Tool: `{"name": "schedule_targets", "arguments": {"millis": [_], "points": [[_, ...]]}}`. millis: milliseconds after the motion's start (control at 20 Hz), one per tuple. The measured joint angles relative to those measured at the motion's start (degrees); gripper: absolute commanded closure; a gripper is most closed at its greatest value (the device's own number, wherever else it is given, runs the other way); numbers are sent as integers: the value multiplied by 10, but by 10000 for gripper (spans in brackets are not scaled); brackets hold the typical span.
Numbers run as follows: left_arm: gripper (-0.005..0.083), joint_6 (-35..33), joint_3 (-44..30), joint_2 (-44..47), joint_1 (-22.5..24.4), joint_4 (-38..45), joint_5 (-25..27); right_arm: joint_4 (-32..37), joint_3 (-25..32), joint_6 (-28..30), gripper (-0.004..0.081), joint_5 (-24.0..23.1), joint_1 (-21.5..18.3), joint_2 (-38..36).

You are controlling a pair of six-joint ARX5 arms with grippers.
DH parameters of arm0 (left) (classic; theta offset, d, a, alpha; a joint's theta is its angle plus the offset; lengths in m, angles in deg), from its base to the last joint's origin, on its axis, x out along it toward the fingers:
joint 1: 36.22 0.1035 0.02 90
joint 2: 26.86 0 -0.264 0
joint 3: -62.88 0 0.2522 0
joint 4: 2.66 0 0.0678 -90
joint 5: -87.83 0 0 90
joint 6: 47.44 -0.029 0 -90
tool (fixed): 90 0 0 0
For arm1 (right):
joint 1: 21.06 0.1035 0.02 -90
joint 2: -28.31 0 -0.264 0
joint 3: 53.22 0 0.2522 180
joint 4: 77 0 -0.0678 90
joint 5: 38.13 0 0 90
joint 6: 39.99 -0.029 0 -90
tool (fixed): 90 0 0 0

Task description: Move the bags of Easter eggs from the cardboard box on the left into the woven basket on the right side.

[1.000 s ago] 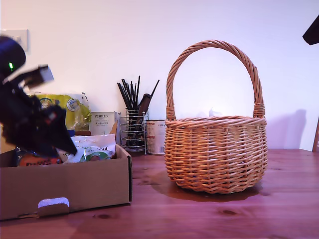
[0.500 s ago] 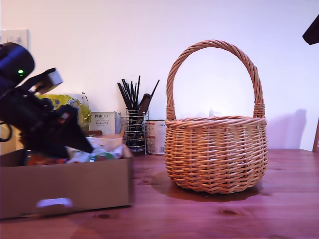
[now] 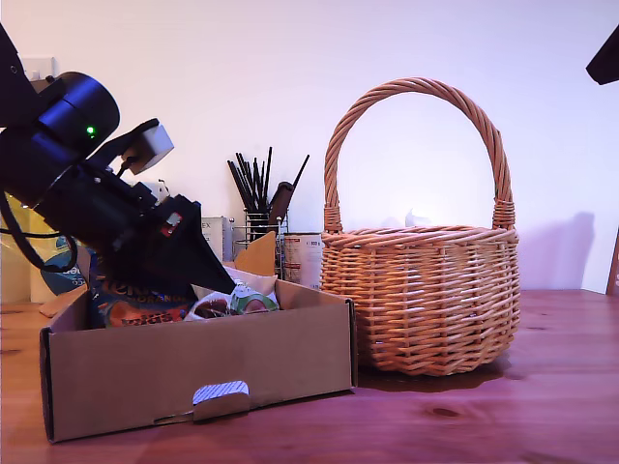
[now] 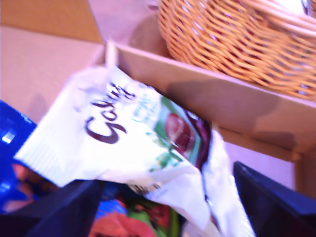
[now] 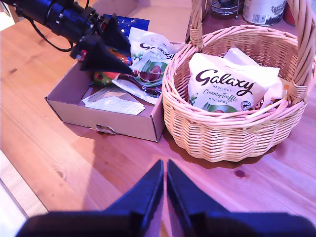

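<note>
a: where's the galaxy bag (image 4: 133, 143) right now?

b: in the cardboard box (image 3: 203, 362), lying between the spread fingers of my first gripper (image 4: 163, 207). the jaws are apart; whether a finger touches the bag i cannot tell. a blue-and-orange bag (image 3: 131, 304) sits in the box beside it.

a: and from above?

b: in the second wrist view that bag (image 5: 150, 61) lies at about 3 o'clock from my first gripper (image 5: 111, 47), against the box wall (image 5: 158, 116) nearest the woven basket (image 5: 232, 133). box and basket stand just beside each other.

a: anything in the basket?

b: a second galaxy bag (image 5: 224, 84), "creamy truffle mini eggs", lies face up inside, with other pale packs around it.

a: the other arm?

b: my second gripper (image 5: 165, 173) hangs over bare table (image 5: 89, 168), at 6 o'clock from the basket in its own view, fingertips together, holding nothing.
</note>
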Motion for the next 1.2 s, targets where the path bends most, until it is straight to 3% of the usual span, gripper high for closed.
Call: {"name": "schedule_targets", "arguments": {"millis": [100,500,600,700,800,950,1200], "points": [[265,0,0,0,-6,5,9,0,0,0,782,0,0,0],[265,2,0,-69,-33,43,20,1,0,-1,782,0,0,0],[358,11,0,-70,-36,52,22,1,0,-2,782,0,0,0],[587,17,0,-70,-36,62,22,1,0,-2,782,0,0,0],[739,22,0,-70,-36,70,23,1,0,-2,782,0,0,0],[786,27,0,-70,-36,76,22,1,0,-2,782,0,0,0],[788,28,0,-42,-36,58,21,1,0,-2,782,0,0,0]]}}
